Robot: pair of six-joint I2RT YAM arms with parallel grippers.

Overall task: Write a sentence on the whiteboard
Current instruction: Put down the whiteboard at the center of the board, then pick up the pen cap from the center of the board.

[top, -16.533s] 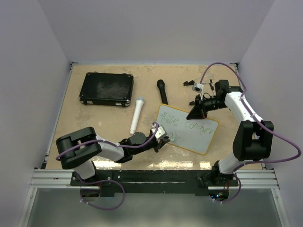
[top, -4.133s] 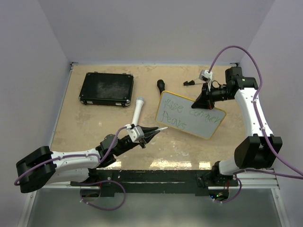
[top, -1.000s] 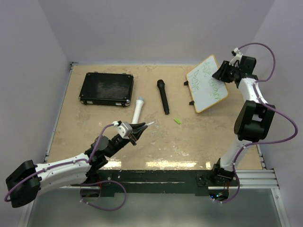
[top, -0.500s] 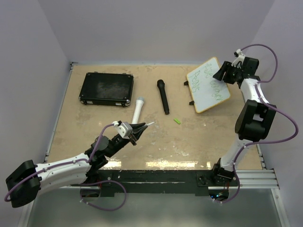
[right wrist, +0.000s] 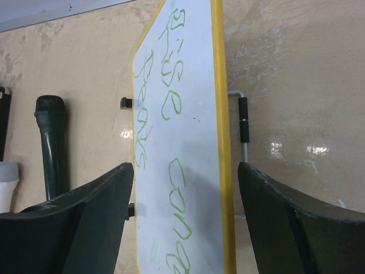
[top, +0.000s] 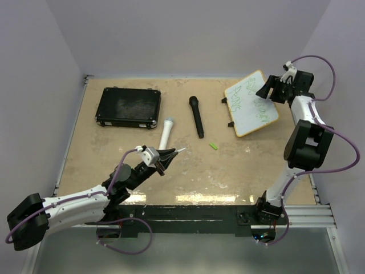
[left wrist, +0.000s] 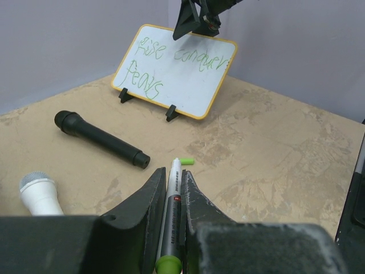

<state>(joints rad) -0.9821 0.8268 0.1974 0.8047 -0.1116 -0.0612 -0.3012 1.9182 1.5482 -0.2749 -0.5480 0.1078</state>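
The whiteboard (top: 251,103) stands tilted on small black feet at the back right, its yellow rim showing. The sentence (left wrist: 150,49) is in green marker, in two lines across its white face (right wrist: 182,142). My right gripper (top: 272,89) is at the board's top edge; in the right wrist view it (right wrist: 185,166) is open, one finger on each side of the board with a gap on both. My left gripper (top: 166,156) hovers near the table's front middle, shut on a grey marker (left wrist: 171,197) with a green end. The whiteboard (left wrist: 178,73) faces that wrist camera.
A small green cap (top: 213,146) lies on the table mid-right. A black microphone (top: 197,116) and a white microphone (top: 166,132) lie in the middle. A black case (top: 128,107) sits at the back left. A wire stand leg (right wrist: 244,123) shows behind the board.
My right gripper's jaws have spread apart and let go of the whiteboard, which now stands propped at the back right. The left arm and marker have moved up and aside.
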